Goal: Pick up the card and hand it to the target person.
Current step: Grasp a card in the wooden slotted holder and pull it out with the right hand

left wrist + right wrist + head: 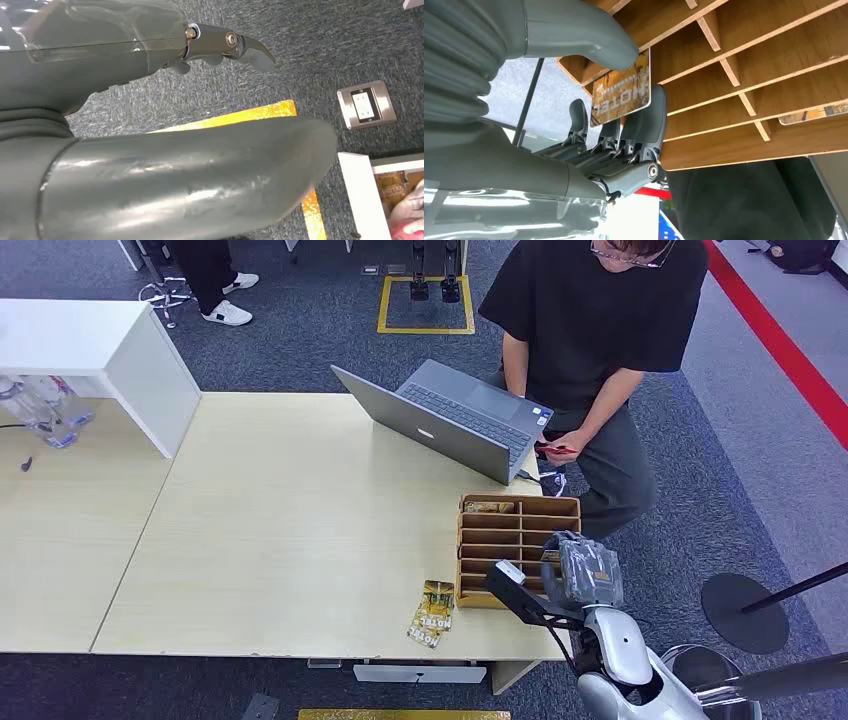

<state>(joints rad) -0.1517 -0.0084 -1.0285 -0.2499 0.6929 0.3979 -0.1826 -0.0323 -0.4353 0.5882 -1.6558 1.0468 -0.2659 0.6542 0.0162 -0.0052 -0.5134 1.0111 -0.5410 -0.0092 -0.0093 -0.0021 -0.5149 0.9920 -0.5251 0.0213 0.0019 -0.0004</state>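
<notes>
The card (620, 95), printed with the word HOTEL, is pinched in the right hand (589, 125) between the thick thumb on one face and the dark fingers (644, 125) on the other face. The hand holds it right at the wooden slotted rack (517, 540), and the card's far edge is at the mouth of one slot. Another card (811, 114) lies in a slot further from the hand. Some loose cards (431, 613) lie on the table (290, 540) just beside the rack, on the side of the robot's left. Beyond the hand a person (595, 330) sits behind a laptop (450, 420). The left hand (150, 100) hangs over the carpet with its fingers loose and holds nothing.
</notes>
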